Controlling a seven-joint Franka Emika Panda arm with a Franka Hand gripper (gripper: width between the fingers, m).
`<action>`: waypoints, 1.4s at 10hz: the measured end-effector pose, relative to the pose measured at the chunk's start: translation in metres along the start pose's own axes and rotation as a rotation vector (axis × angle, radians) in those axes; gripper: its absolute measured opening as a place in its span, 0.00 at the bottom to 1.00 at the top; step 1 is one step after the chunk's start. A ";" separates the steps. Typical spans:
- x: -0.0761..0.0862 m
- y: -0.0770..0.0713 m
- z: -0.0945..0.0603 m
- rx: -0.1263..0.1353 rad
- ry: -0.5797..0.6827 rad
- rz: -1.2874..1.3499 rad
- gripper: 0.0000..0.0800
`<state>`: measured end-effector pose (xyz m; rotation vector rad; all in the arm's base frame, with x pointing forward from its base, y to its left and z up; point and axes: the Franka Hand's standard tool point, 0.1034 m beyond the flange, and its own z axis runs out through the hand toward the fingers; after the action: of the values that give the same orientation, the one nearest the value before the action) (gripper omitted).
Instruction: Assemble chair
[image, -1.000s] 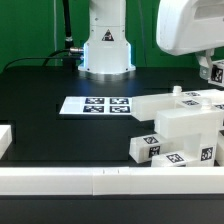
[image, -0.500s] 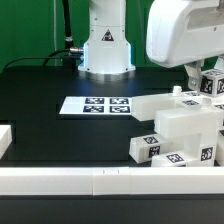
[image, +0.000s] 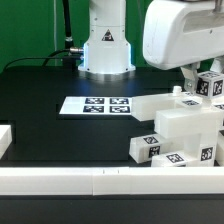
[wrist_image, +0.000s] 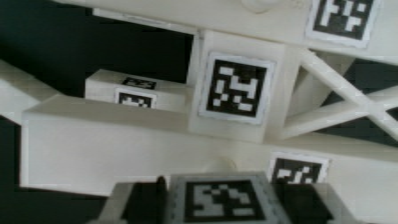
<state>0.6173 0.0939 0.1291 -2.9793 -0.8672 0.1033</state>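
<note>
My tool (wrist_image: 215, 208) is clenched on a small tagged block (image: 209, 86), which sits squarely between the pads with its tag facing the wrist camera. The block hangs above the near upper beam of the part-built chair (image: 183, 126), at the exterior view's right. I cannot tell whether block and chair touch. Past the block, the wrist view shows the X-ribbed panel (wrist_image: 329, 95) with several tags on it. The chair stands on the black desk (image: 45, 125), close behind the white border rail (image: 100, 181). The marker board (image: 97, 104) lies beside it toward the exterior view's left.

These parts look to me like hard moulded plastic: stiff, fairly light and smooth enough to slip. I would keep my hold on the block's two flat parallel sides, low and centred, never across an edge. Nothing here should flex, so a crooked peg would likely jam. The chair may slide on the desk if I push sideways, so I would press straight down.
</note>
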 end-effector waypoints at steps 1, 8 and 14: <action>-0.001 -0.001 0.001 0.001 -0.002 0.000 0.36; -0.003 -0.002 0.009 0.005 -0.014 0.006 0.36; -0.003 -0.002 0.012 0.007 -0.019 0.015 0.36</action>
<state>0.6124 0.0943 0.1173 -2.9836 -0.8445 0.1344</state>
